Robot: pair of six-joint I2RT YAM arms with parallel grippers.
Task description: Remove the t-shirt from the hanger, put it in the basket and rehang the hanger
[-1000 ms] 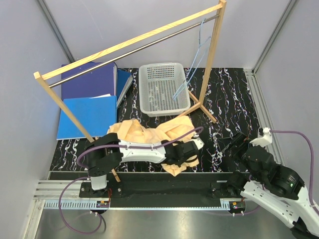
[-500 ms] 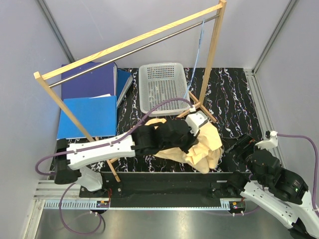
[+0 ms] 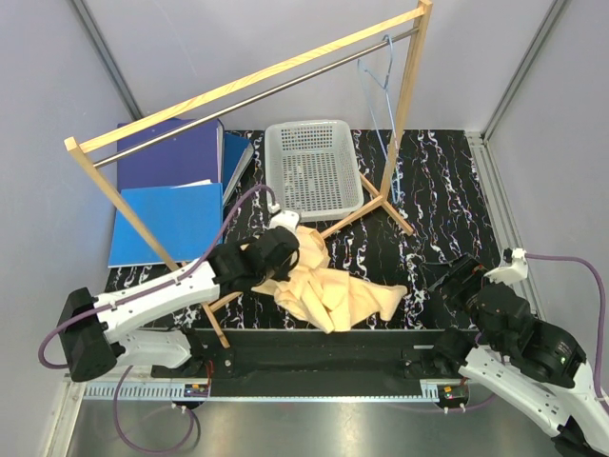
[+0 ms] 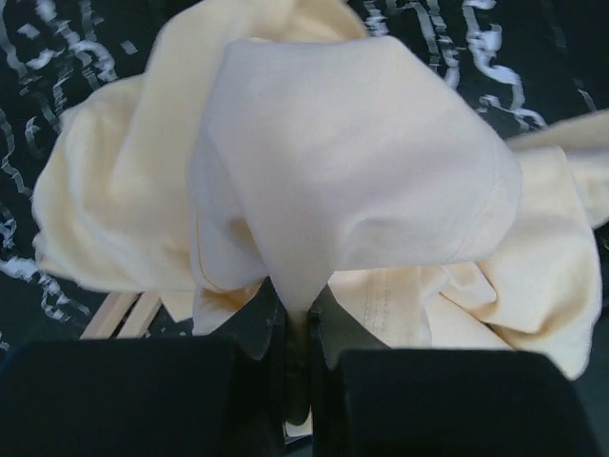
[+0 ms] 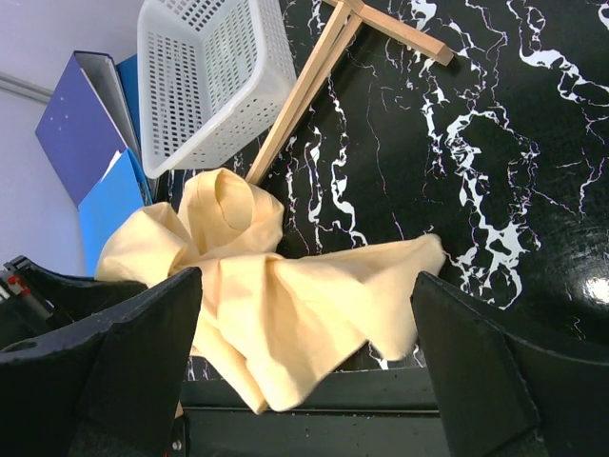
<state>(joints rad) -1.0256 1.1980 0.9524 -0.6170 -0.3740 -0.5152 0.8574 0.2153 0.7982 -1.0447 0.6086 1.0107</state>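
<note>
Peach-orange cloth up front: the t-shirt (image 3: 333, 295) lies in a crumpled heap on the black marbled table (image 3: 447, 190), close to the near edge and roughly between the two arms. It's fully off the hanger.

The left gripper (image 3: 284, 249) sits at the heap's left end. In the left wrist view its jaws are pinched tight on a fold of the shirt, with the cloth bunching up into a tent just past the tips. Part of the shirt is draped over the wooden foot bar (image 3: 347, 217), which runs diagonally across the table, and a bit of bare wood shows under the cloth in the wrist view too.

The right gripper (image 3: 455, 283) is off to the right of the heap and isn't touching it. Its fingers (image 5: 114, 371) are spread wide with nothing held, and the right wrist camera looks between them at the shirt's right tip lying flat on the marble.

Further back there's a white perforated basket (image 3: 309, 125), sitting on the table just behind the shirt. To its left are some blue binders (image 3: 166, 224), stacked and overlapping.

Farthest back is the wooden rack (image 3: 238, 84), with its metal rail running just under the top bar. The thin light-blue hanger (image 3: 388, 67) hangs by its hook at the rail's right end, right next to the upright post — no cloth on it.
</note>
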